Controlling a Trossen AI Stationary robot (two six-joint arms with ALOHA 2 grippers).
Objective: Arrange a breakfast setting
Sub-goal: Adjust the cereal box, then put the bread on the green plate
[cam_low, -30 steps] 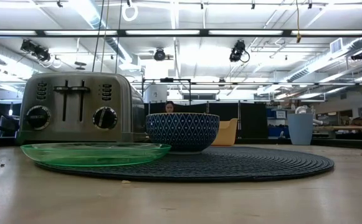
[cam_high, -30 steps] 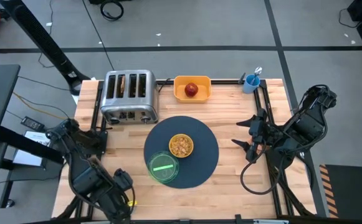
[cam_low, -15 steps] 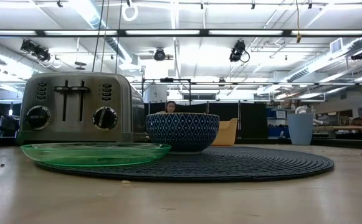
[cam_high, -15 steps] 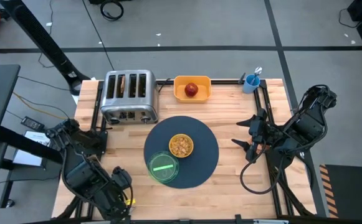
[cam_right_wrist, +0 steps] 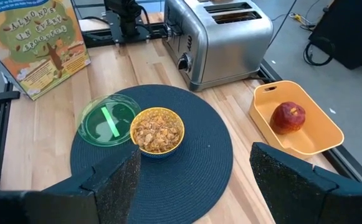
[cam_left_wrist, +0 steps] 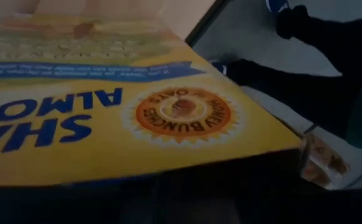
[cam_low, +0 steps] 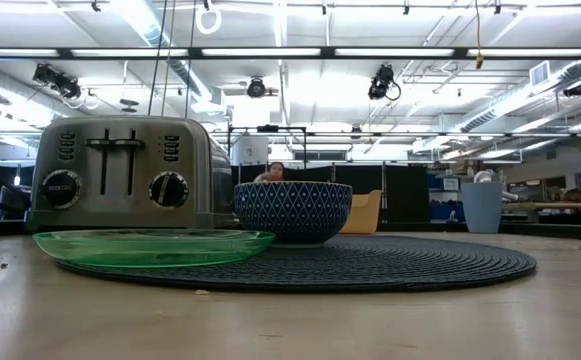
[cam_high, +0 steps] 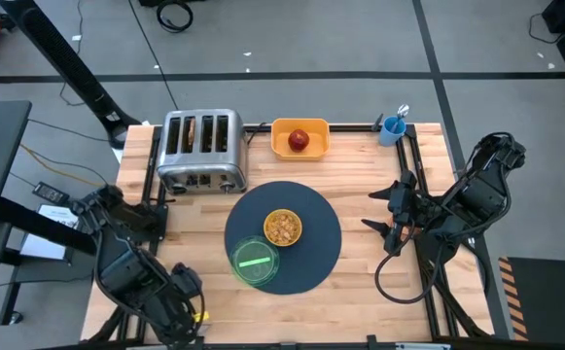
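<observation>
Near cereal box [cam_left_wrist: 106, 106], left gripper [cam_high: 170, 306] well apart from mat [cam_high: 306, 209], right gripper [cam_high: 384, 209] open.

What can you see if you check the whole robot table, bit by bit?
Surface: wooden table, bare beside the mat.
Job's things: cereal bowl and green plate on dark mat; apple in yellow tub; blue cup at back right.
Clutter: toaster; cereal box.
Grippers: right gripper open, right of the mat; left gripper by the cereal box.
Cables: black loop under the right arm.
Surroundings: a person far behind.
</observation>
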